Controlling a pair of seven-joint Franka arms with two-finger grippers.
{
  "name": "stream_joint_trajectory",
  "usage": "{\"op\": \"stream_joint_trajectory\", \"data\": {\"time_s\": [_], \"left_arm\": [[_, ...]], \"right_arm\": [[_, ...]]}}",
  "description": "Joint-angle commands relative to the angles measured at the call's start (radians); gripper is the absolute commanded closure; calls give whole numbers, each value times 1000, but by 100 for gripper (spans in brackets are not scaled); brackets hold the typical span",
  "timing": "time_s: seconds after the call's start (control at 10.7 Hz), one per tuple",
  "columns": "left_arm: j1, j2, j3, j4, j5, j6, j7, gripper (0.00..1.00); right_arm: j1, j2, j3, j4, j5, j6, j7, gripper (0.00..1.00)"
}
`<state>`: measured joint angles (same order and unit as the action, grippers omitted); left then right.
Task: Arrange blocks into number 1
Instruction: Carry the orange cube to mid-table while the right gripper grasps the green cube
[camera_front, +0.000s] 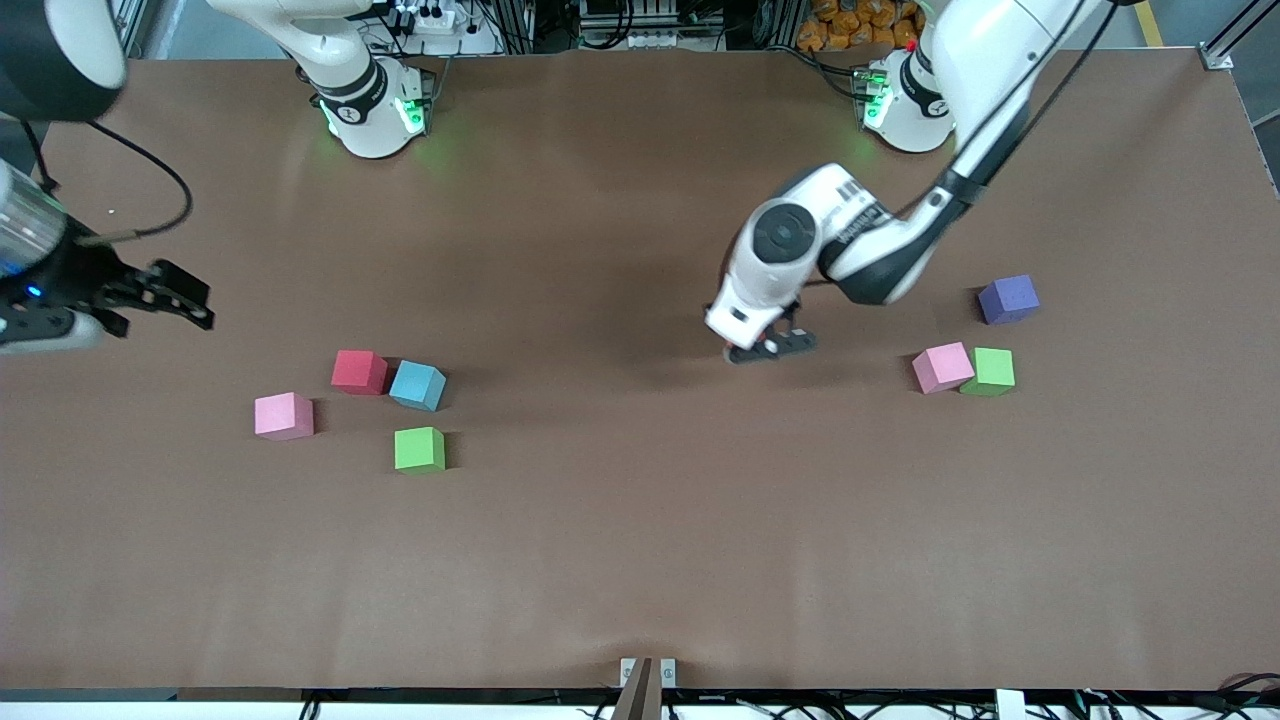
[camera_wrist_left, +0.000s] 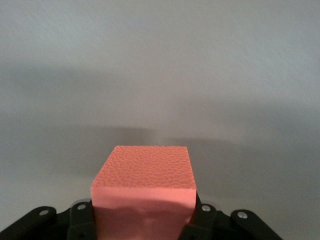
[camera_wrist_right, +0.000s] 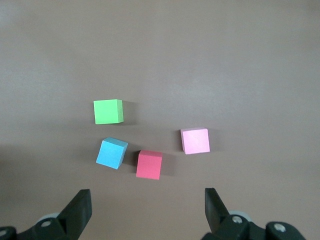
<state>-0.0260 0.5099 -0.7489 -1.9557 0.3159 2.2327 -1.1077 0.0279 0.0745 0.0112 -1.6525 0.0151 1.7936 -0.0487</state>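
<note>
1. Near the middle of the table (camera_front: 620, 560), I see the left gripper (camera_front: 772, 347) low, clenched on an orange block (camera_wrist_left: 144, 192); whether the block touches the surface I cannot tell.
2. Toward the left arm's end sit a purple block (camera_front: 1008, 299), a pink block (camera_front: 942, 367) and a green block (camera_front: 990, 371), the last two touching.
3. Toward the right arm's end I see the right gripper (camera_wrist_right: 147, 212) moving with fingers spread, above a red block (camera_wrist_right: 149, 164), blue block (camera_wrist_right: 111, 153), second pink block (camera_wrist_right: 195, 140) and second green block (camera_wrist_right: 108, 111).
</note>
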Motion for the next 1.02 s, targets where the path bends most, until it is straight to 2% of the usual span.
{"op": "stream_joint_trajectory", "data": {"time_s": [0.0, 0.19, 0.47, 0.65, 0.84, 0.93], "left_arm": [[11, -10, -122, -64, 19, -2, -137, 100], [-27, -7, -211, -95, 19, 22, -258, 100], [-231, 35, -208, -100, 29, 88, -420, 100], [-308, 44, -205, -94, 29, 116, -446, 100], [-386, 58, -161, -97, 31, 119, -460, 100], [-443, 65, -100, -95, 32, 120, -460, 100]], "right_arm": [[13, 52, 3, -12, 25, 64, 38, 0], [21, 140, 1, -9, 116, 136, 55, 0], [44, 263, 1, -1, 117, 251, 43, 0], [88, 341, -8, 23, 105, 302, 40, 0], [138, 408, -22, 62, 76, 322, 36, 2], [154, 436, -27, 63, 71, 361, 38, 2]]}}
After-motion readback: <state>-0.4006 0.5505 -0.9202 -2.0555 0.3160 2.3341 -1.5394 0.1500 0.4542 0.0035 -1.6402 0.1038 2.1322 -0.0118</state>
